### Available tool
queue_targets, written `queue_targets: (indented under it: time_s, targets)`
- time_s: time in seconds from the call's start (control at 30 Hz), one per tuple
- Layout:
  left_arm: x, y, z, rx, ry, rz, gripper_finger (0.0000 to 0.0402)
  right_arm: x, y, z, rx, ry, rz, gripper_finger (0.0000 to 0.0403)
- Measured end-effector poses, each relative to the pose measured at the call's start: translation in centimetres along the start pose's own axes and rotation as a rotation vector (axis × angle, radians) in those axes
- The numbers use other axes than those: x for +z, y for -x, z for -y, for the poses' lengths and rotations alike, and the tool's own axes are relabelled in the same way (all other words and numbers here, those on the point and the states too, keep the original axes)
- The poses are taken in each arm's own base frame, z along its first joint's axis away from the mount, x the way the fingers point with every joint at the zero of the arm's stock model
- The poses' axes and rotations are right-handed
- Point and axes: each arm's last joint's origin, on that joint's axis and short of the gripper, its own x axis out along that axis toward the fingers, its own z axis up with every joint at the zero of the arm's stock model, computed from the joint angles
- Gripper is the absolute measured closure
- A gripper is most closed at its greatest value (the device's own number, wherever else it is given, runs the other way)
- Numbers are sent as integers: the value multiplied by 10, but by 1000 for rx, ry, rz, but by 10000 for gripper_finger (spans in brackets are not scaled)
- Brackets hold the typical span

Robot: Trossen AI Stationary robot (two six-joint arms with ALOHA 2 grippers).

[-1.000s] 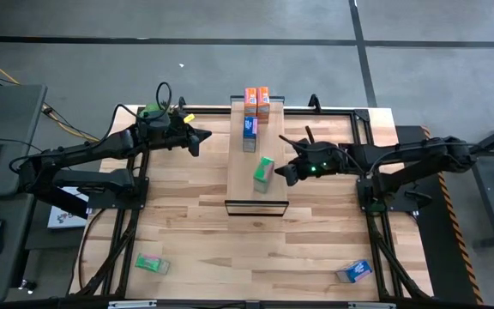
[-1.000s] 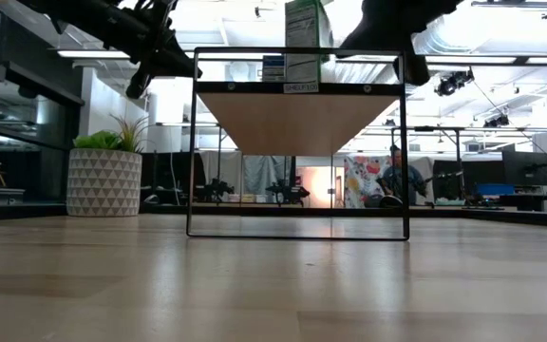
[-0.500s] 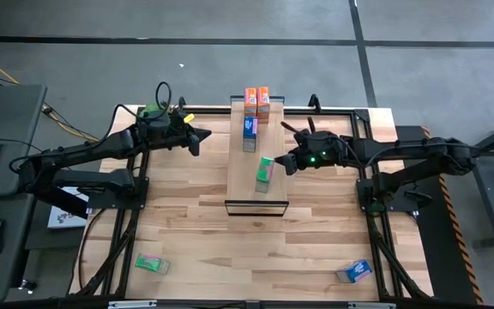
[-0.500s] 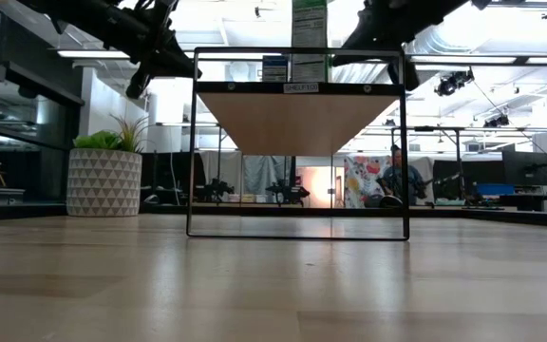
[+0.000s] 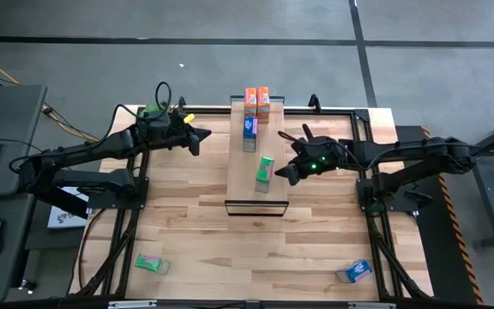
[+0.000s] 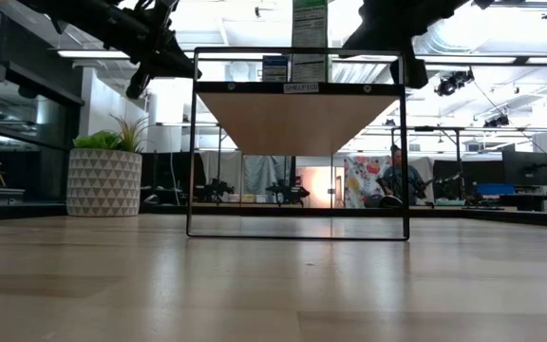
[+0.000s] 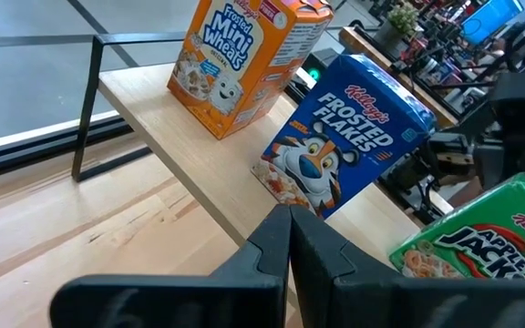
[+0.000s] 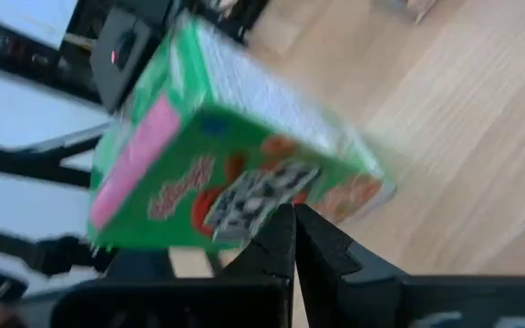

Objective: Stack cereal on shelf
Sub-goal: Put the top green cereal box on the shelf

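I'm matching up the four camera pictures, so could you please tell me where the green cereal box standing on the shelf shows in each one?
High view: green cereal box mid-shelf, just left of the right claw.
Low view: its top part rises above the shelf's front edge, at top centre.
Left wrist view: lower right corner.
Right wrist view: fills the middle, close up.
Shared landmark: the blue cereal box behind it.

Cereal boxes: two orange point(image 5: 256, 99), two blue point(image 5: 250, 130), two green point(image 5: 264, 173); one shelf point(image 5: 240, 184)
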Motion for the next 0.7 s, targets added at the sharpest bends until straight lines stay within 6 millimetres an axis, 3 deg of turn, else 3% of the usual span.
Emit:
queue_targets:
  time_s: [0.7]
  targets:
    - [0, 0, 0, 2, 3, 2, 402, 18, 2, 1, 13, -12, 162, 403]
